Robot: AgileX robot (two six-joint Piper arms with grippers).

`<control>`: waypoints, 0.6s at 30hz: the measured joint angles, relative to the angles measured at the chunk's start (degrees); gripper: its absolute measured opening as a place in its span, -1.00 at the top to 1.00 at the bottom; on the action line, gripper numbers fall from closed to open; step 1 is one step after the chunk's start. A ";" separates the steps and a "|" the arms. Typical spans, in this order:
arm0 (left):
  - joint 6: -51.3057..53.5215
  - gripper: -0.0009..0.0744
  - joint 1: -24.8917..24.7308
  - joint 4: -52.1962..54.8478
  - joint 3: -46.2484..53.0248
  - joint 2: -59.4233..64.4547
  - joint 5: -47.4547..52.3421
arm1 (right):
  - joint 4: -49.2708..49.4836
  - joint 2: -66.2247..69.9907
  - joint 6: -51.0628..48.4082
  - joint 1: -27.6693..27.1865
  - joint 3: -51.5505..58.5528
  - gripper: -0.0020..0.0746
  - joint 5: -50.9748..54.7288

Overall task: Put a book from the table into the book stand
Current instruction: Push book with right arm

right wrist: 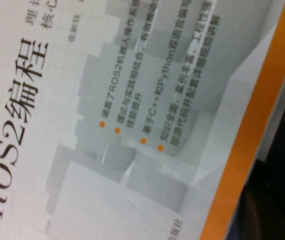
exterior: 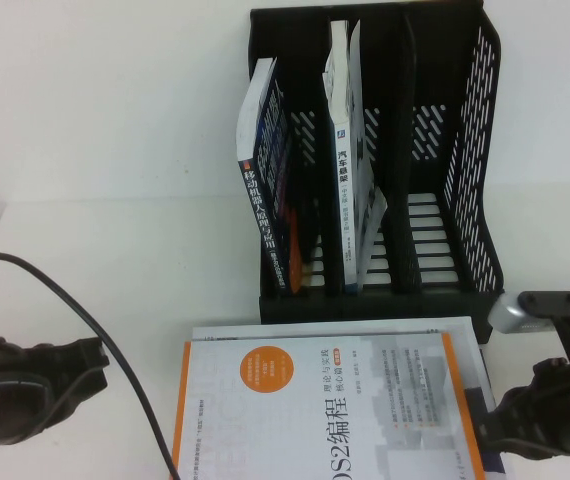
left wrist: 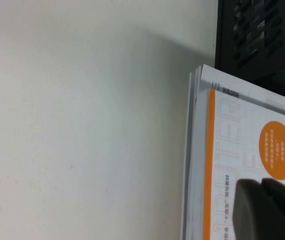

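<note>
Book (exterior: 335, 405) lies between left end effector (exterior: 25, 385) and right end effector (exterior: 545, 410).

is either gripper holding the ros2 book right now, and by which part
Not by the left; for the right it cannot be told. The right gripper sits at the orange right edge of the ROS2 book; the left gripper is beside its left edge. No grasp shows.

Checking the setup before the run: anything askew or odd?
The two books in the stand lean: the dark book tilts left, the white book splays. The ROS2 book lies flat between left pincer and right pincer.
</note>
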 joint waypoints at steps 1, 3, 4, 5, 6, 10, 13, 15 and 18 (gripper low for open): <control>0.00 0.98 0.00 0.00 0.00 0.00 0.00 | 0.00 0.00 0.00 0.03 0.00 0.95 -0.25; 0.00 0.98 0.00 0.00 0.00 0.00 -0.22 | 0.00 0.09 0.09 0.25 0.00 0.95 -0.56; 0.00 0.98 0.00 0.00 0.00 0.00 -0.31 | 0.00 0.09 0.09 0.25 0.00 0.95 -0.66; 0.00 0.98 0.00 0.00 0.00 0.00 -0.45 | 0.10 0.09 0.09 0.25 0.00 0.95 -0.79; 0.00 0.98 0.23 -0.09 0.00 0.00 -0.45 | 0.23 0.09 0.12 0.25 0.00 0.95 -0.91; 0.99 0.98 2.80 -1.03 0.00 0.00 0.13 | 0.72 0.09 0.24 0.25 0.00 0.95 -1.10; 5.68 0.98 6.48 -4.35 0.00 0.00 2.64 | 1.09 0.09 0.24 0.25 -0.13 0.95 -1.13; 11.42 0.98 9.39 -8.76 0.00 0.00 5.97 | 1.30 0.22 0.24 0.25 -0.90 0.95 -1.00; 21.06 0.98 14.44 -17.29 0.00 0.37 12.40 | 1.30 0.27 0.34 0.37 -2.61 0.95 -0.36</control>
